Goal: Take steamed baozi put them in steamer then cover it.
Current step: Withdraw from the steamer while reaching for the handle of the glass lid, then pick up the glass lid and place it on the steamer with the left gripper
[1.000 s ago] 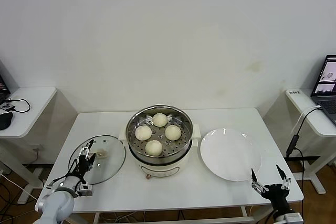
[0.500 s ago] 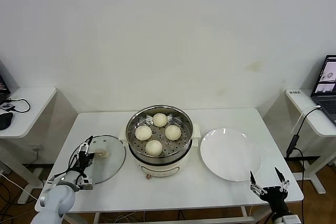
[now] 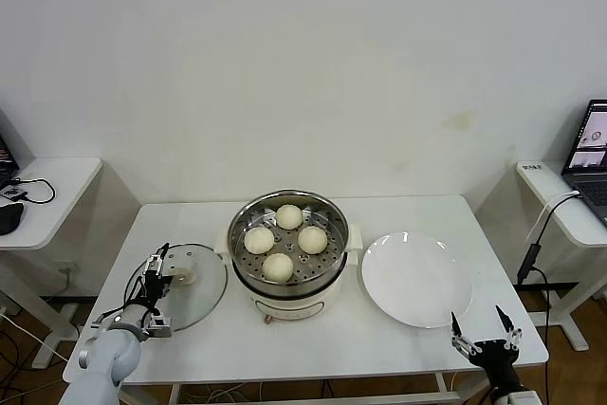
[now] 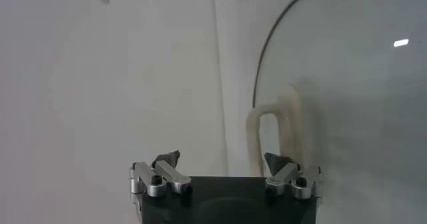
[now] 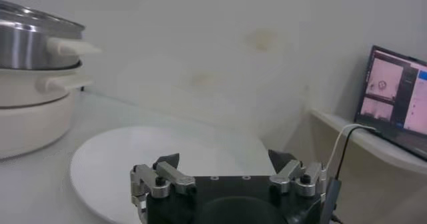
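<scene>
Cover (image 3: 180,286) flat on table, left tool (image 3: 157,282) spread over its handle, right tool (image 3: 486,331) spread, parked low

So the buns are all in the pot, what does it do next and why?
Probably close the left end effector on the cover's handle. All four baozi already sit in the open steamer, while the cover lies flat on the table beside it. The left end effector hangs open right at the handle; the right end effector waits open near the plate.
</scene>
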`<state>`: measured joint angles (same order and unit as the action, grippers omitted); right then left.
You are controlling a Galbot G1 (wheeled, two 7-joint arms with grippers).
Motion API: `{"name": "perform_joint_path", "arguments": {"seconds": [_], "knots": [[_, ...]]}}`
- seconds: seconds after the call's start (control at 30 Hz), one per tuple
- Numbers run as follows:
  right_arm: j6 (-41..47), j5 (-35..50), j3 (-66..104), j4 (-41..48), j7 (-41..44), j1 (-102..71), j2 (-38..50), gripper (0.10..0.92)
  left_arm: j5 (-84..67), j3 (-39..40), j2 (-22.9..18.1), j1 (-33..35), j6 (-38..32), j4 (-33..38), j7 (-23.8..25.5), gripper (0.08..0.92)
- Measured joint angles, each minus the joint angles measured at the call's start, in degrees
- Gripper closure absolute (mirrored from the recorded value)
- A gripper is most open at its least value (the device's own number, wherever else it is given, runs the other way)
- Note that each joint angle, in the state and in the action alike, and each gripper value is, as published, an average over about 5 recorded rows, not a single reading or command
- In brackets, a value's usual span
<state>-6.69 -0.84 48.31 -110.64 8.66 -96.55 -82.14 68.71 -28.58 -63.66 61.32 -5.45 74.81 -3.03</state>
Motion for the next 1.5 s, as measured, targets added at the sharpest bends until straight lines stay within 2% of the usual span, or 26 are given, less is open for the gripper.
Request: {"name": "perform_joint_path", "arguments": {"seconds": [0.5,0.77,1.13,1.5], "knots": [[-0.19,-0.78,-0.57,0.21,0.02,-0.12,-0.14,0.203,0.44,-0.14,-0.93,-0.58,0.06,-1.97,-0.48,0.624],[-0.18,-1.09,-1.02,-0.21,0.08,-0.23,0.16,0.203,0.14,-1.51,-0.44,1.06,0.63,0.35,-2.17,0.84],[-0.35,-1.7,-2.6,0.36,0.23,0.49,0.74,0.203,-2.09,-6.35,0.99,7.26,2.78,10.63,-2.06,0.859],[-0.41,-2.09,-4.27,0.68,0.4,1.46,1.81,0.202,-6.06,-13.97,3.23,13.82,7.55,24.9,2.78,0.859]]}}
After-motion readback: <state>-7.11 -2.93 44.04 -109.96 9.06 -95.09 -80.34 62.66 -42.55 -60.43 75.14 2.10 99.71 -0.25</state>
